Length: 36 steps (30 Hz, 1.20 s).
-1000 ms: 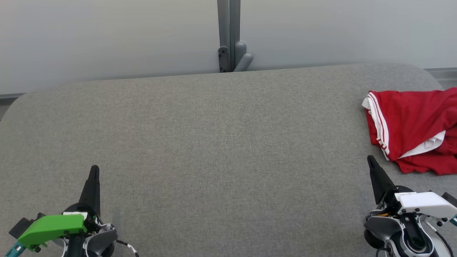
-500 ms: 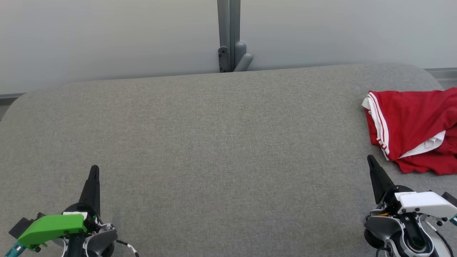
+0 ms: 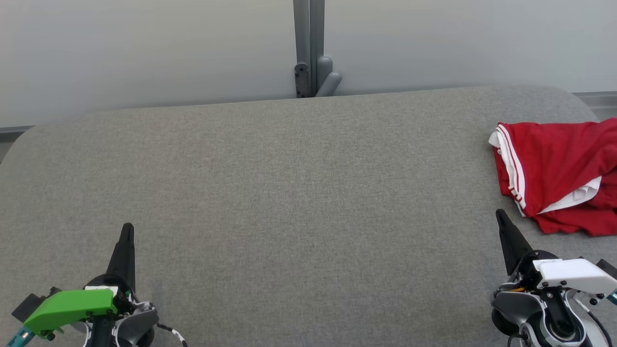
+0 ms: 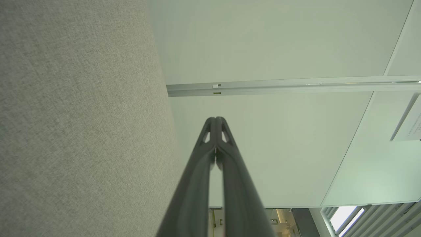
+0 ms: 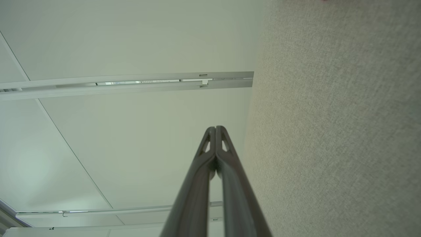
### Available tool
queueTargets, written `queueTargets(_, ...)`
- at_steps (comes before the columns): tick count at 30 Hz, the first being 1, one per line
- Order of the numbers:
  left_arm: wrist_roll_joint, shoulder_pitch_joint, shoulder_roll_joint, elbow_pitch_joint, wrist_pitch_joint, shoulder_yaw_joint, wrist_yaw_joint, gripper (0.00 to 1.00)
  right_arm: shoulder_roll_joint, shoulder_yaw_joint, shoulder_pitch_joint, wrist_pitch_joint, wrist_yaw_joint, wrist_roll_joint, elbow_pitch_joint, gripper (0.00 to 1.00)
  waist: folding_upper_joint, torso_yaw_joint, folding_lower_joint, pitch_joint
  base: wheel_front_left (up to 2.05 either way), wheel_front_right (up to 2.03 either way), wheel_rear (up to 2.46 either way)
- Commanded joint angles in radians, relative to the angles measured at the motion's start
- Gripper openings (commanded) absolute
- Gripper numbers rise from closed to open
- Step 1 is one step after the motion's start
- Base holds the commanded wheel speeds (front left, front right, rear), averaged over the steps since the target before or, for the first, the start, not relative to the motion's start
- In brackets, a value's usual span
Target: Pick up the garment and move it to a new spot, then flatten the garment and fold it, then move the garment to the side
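Two grippers sit low in the head view, both closed with nothing between their fingers. The left gripper (image 3: 127, 227) points up from the lower left, its dark fingers pressed into one narrow spike. In the left wrist view those fingers (image 4: 195, 187) meet at the tips, with only a thin slit further down. A green cover (image 3: 67, 307) caps its wrist. The right gripper (image 3: 499, 213) stands at the lower right and leans a little to the left, likewise pinched tight and empty. Its fingers (image 5: 233, 187) touch at the tips in the right wrist view, and a white cover (image 3: 573, 274) sits on that wrist.

Both grippers lie over the near part of a gray fabric-covered table (image 3: 299, 183); neither touches it. The garment (image 3: 554, 166), red with white stripes along one edge and a patch of white lining showing, lies rumpled on the table's right end, partly cut off by the view's right edge. It is near the right gripper, just beyond and to the right of the fingertips but apart from them, and well apart from the left gripper. Behind the table rises a pale wall with a gray post (image 3: 308, 43) at its middle.
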Motion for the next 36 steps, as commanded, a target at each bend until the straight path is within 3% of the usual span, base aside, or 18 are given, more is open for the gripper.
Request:
queueTargets(1, -0.003, -0.015, 0.006, -0.001, 0.003, 0.001, -0.006, 0.0, -0.005, -0.001, -0.004, 0.004, 0.0, 0.007, -0.005, 0.0, 0.0099, 0.0, 0.0, 0.0, 0.0, 0.0, 0.0)
queueTargets(36, -0.003, -0.015, 0.006, -0.001, 0.003, 0.001, -0.006, 0.0, -0.005, -0.001, -0.004, 0.004, 0.0, 0.007, -0.005, 0.0, 0.0099, 0.0, 0.0, 0.0, 0.0, 0.0, 0.0)
